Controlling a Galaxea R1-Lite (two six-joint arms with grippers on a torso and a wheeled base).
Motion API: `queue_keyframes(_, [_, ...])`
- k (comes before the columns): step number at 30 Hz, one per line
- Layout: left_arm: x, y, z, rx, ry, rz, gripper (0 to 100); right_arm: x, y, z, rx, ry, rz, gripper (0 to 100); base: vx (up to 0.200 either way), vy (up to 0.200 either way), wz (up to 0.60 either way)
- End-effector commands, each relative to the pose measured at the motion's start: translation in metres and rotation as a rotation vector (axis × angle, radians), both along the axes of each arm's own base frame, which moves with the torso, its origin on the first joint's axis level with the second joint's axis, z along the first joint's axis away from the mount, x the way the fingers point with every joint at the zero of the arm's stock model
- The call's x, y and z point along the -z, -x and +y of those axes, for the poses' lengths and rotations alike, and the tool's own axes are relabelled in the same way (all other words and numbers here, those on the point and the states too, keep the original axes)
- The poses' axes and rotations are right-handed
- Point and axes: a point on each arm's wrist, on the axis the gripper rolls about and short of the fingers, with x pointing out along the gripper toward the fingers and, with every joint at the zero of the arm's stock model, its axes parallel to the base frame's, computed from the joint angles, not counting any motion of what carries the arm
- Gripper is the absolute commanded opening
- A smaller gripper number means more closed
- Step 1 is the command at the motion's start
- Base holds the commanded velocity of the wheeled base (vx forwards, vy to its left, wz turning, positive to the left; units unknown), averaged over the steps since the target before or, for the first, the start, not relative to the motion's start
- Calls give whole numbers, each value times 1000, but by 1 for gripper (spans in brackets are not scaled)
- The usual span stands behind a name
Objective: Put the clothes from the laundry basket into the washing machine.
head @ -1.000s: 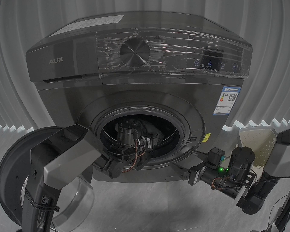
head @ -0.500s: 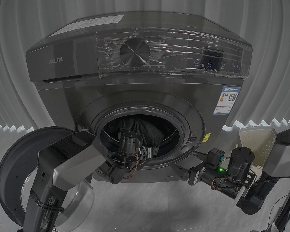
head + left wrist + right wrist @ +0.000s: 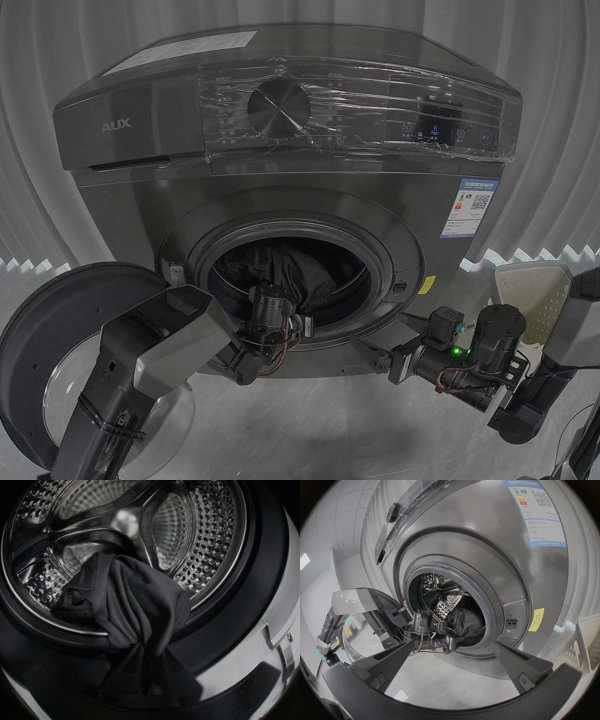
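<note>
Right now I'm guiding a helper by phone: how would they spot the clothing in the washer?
Find the grey washing machine, its round door swung open. In its shiny drum lies a bunched black garment, one end trailing over the dark rim. It is the only soft thing among metal.

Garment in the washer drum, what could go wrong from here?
1. The garment lies over the door seal rather than wholly in the drum; it could slip out or get trapped by the door.
2. Its bunched end sits at the left gripper; if snagged there, a pull-back might drag it out.
</note>
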Motion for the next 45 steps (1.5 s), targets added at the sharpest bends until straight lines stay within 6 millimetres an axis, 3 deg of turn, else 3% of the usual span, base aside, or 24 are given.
queue_keyframes(1, [-11, -12, -1, -26, 32, -53, 0, 0, 0, 1, -2, -1, -2, 100, 0, 0, 0])
queue_keyframes(9, [-39, -49, -6, -125, 118, -230, 0, -1, 0, 1, -2, -2, -4, 100, 0, 0, 0])
queue_keyframes(15, [-45, -73, -7, -168, 155, -316, 0, -1, 0, 1, -2, -1, -4, 100, 0, 0, 0])
queue_keyframes(17, [-33, -75, -7, -171, 139, -298, 0, -1, 0, 1, -2, -2, -6, 100, 0, 0, 0])
queue_keyframes(26, [-23, -79, 1, -186, 123, -283, 0, 0, 0, 1, -2, 0, -3, 100, 0, 0, 0])
queue_keyframes(27, [-23, -79, 1, -186, 122, -282, 100, 0, 0, 1, -2, 1, -2, 100, 0, 0, 0])
queue_keyframes(39, [-35, -74, -3, -177, 130, -281, 100, 0, 0, 0, -2, 1, 0, 100, 0, 0, 0])
queue_keyframes(42, [-63, -60, -4, -165, 134, -278, 100, 0, 0, 0, 0, 1, 0, 100, 0, 0, 0])
queue_keyframes(45, [-74, -46, -3, -153, 117, -249, 100, 0, 0, 0, 0, 1, -2, 100, 0, 0, 0])
